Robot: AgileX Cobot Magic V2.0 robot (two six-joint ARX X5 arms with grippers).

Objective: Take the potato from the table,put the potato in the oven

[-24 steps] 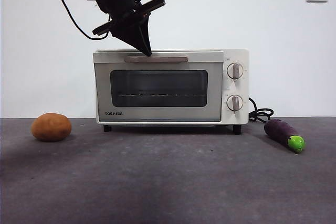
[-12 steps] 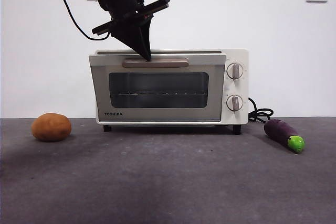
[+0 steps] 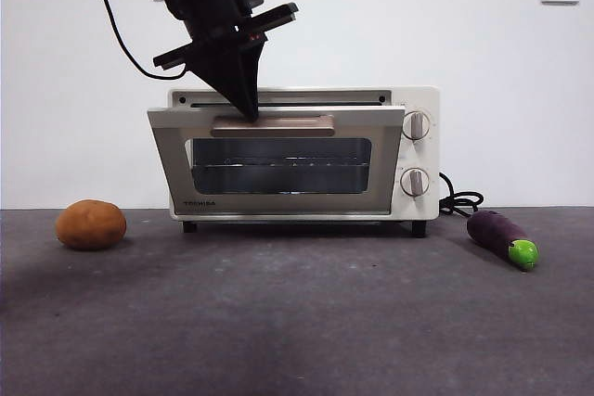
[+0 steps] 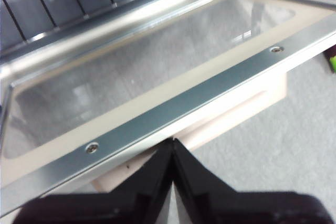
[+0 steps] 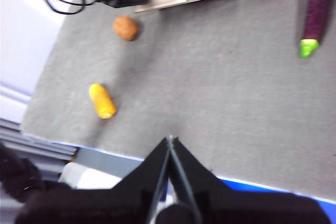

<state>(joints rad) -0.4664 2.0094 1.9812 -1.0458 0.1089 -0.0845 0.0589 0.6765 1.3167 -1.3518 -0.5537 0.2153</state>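
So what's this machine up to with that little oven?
The left claw, its jaws shut, is hooked behind the oven's handle, with the door tipped partway open. The potato lies untouched on the table, on the oven's side away from the knobs. An eggplant lies on the other side. The right claw waits high over the table edge, shut.

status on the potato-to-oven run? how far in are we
Early. Done: nothing on the potato; it sits untouched on the table, left of the oven. In hand: the left gripper, jaws shut, is at the door handle, and the door is tilted partly open. Left: open it fully, pick the potato, load it. The right gripper waits, shut.
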